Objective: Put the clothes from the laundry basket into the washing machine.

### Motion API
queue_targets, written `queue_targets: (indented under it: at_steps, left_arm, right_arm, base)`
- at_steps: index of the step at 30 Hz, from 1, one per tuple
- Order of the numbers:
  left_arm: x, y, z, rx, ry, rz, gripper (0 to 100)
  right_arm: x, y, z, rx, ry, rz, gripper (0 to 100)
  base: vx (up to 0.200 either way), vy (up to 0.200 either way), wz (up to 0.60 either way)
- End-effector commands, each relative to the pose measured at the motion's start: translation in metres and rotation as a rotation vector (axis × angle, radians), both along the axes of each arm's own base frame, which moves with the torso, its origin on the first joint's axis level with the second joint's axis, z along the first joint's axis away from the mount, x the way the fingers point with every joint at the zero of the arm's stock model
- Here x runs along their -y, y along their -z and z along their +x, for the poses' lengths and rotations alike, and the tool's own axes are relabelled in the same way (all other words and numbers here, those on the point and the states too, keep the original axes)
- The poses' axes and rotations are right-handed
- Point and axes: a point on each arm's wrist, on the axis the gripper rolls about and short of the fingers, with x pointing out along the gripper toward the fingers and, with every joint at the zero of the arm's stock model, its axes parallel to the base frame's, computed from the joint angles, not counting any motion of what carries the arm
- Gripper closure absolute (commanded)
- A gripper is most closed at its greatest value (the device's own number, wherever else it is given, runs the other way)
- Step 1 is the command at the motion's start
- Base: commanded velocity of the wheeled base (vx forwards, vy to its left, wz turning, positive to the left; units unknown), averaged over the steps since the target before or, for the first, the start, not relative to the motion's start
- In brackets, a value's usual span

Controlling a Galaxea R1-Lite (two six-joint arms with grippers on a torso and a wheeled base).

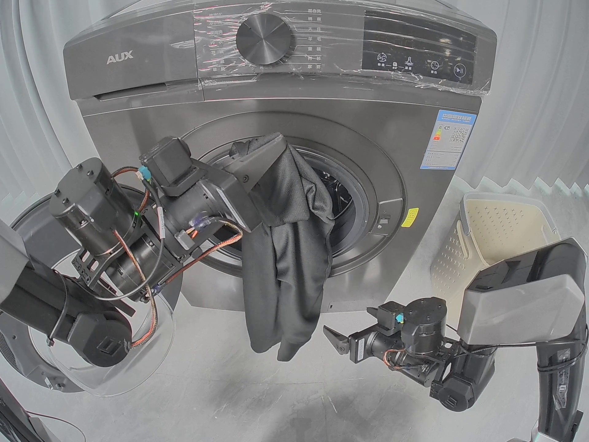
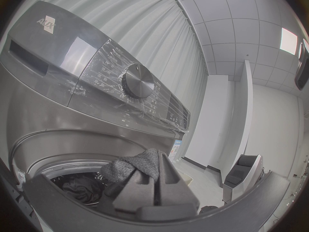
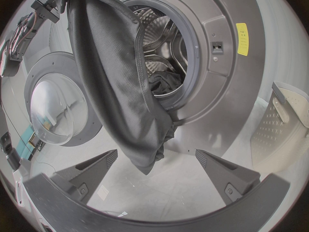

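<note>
Dark garment (image 1: 288, 259) hangs in mid-air before the open washing machine (image 1: 392, 136), its lower end dangling above the floor (image 1: 245, 394) just beyond the right arm (image 1: 521, 302). The right jaws, held low and pointing at the cloth, stand spread and hold nothing. Higher up, the left arm (image 1: 92, 210) extends from the side of the swung-open door (image 1: 123, 369). The left jaws are clenched on the garment's top edge at the upper rim of the round opening (image 1: 346, 201), so most of the cloth drapes outside, down the machine's front. Behind the cloth, the drum already holds at least one other dark piece (image 3: 164, 81). Off to the right, the cream laundry basket (image 1: 497, 234) stands on the floor just beside the machine. What can be seen of its inside looks bare, though the right arm hides its bottom.

The step in hand appears to be feeding this garment through the opening. The next move likely calls for the right arm to reach in and close on the hanging lower part while the left holds nearly still at the rim. The free right jaws look well placed to lift the tail in.

The right wrist view gives the drum's ribs, the piece inside and the door's glass. The left wrist view gives the cloth bunched over the closed fingers (image 2: 138, 190) and the control knob (image 2: 139, 80). The head view takes in both arms and the basket's place.
</note>
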Motion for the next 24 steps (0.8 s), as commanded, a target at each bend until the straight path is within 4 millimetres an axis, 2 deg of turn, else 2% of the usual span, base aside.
queue_targets:
  at_steps: [1, 6, 9, 16, 24]
  left_arm:
    - [0.001, -0.002, -0.002, 0.004, 0.005, -0.004, 100]
    - [0.001, -0.002, -0.002, 0.004, 0.005, -0.004, 100]
    - [-0.002, -0.005, -0.003, 0.012, 0.001, -0.009, 100]
    - [-0.003, -0.005, -0.003, 0.015, -0.002, -0.01, 100]
    - [-0.004, -0.008, -0.005, 0.019, -0.001, -0.017, 100]
  right_arm:
    - [-0.01, 0.009, 0.011, 0.017, -0.01, 0.007, 0]
    - [-0.019, 0.007, 0.022, 0.049, -0.015, 0.032, 0]
    - [-0.024, 0.013, 0.028, 0.055, -0.029, 0.042, 0]
    - [-0.034, 0.018, 0.03, 0.068, -0.091, 0.066, 0]
    - [-0.045, 0.025, 0.052, 0.119, -0.08, 0.08, 0]
  base:
    - [0.0, 0.0, 0.0]
    - [0.0, 0.0, 0.0]
    - [0.0, 0.0, 0.0]
    - [0.0, 0.0, 0.0]
    - [0.0, 0.0, 0.0]
